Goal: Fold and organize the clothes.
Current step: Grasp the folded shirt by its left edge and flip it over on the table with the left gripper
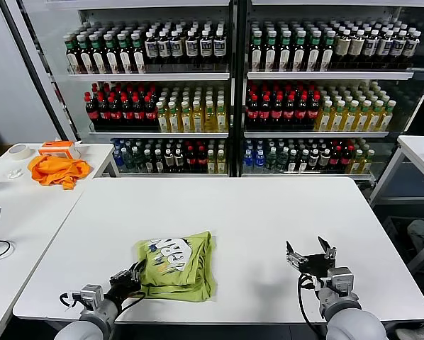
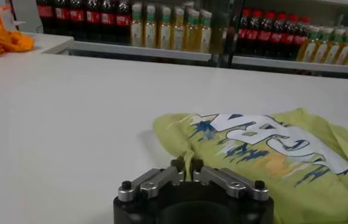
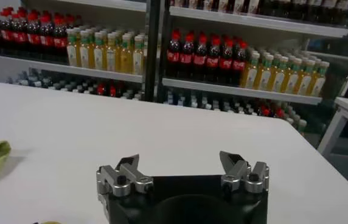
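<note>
Non-task items
Bottles point(image 1: 198, 106) shelved behind white table point(image 1: 269, 212); orange cloth point(image 1: 56, 170), tape roll point(image 1: 18, 151) seen on side table point(image 1: 28, 212).

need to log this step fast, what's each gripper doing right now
Left gripper: jaws shut at the near left edge of the lime-green cotton T-shirt; whether cloth is pinched cannot be told.
Right gripper: jaws open, empty, over the white table.

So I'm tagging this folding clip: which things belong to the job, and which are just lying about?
Job:
- green T-shirt, folded on the table
- left gripper, shut at its edge
- right gripper, open, waiting

Lying about:
- orange cloth
- tape roll
- bottle shelves
</note>
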Available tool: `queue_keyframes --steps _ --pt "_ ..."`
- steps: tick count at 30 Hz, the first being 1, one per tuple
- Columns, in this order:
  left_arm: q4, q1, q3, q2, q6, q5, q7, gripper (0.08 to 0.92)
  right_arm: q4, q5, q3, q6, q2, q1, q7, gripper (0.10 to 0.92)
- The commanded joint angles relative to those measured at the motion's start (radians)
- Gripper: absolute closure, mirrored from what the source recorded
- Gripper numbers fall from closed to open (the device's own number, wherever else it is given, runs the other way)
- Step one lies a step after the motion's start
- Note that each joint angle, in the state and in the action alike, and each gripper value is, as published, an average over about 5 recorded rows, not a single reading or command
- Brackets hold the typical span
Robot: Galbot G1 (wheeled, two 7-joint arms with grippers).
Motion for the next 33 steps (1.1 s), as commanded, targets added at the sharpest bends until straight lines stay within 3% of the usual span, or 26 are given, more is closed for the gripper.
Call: queue_keyframes --steps 1,5,9,14,18,20,23,25,29,33 --pt "-0.046 0.002 -0.051 0.023 -0.001 0.0 0.024 0.896 0.0 -0.001 0.0 0.001 -0.002 0.005 0.001 0.203" --pt "-0.14 0.049 -0.188 0.121 0.069 -0.027 0.011 0.897 -0.007 -0.001 0.0 0.003 0.0 0.023 0.002 0.203" --pt "-0.178 0.129 -0.428 0.262 0.144 -0.157 0.01 0.897 -0.013 0.0 -0.003 0.006 0.002 0.038 -0.001 0.203" --pt "-0.118 0.262 -0.754 0.416 0.228 -0.317 0.046 0.897 -0.021 0.002 -0.01 0.011 0.008 0.064 -0.006 0.203" --pt "-0.046 0.401 -0.997 0.493 0.276 -0.33 0.105 0.897 -0.035 0.003 -0.022 0.016 0.016 0.09 -0.009 0.203" --pt "-0.032 0.428 -1.052 0.512 0.294 -0.328 0.13 0.897 -0.042 0.002 -0.032 0.017 0.019 0.102 -0.009 0.203" --pt "-0.103 0.386 -0.972 0.492 0.305 -0.33 0.105 0.897 -0.042 0.001 -0.039 0.018 0.017 0.105 -0.008 0.203" --pt "-0.209 0.315 -0.798 0.437 0.299 -0.302 0.062 0.897 -0.038 0.001 -0.038 0.018 0.012 0.099 -0.007 0.203" --pt "-0.394 0.137 -0.32 0.224 0.301 -0.168 0.007 0.897 -0.038 0.0 -0.027 0.016 0.003 0.083 -0.005 0.203" --pt "-0.424 0.097 -0.035 0.031 0.302 -0.02 0.029 0.897 -0.036 -0.005 -0.013 0.014 0.002 0.064 -0.001 0.203"
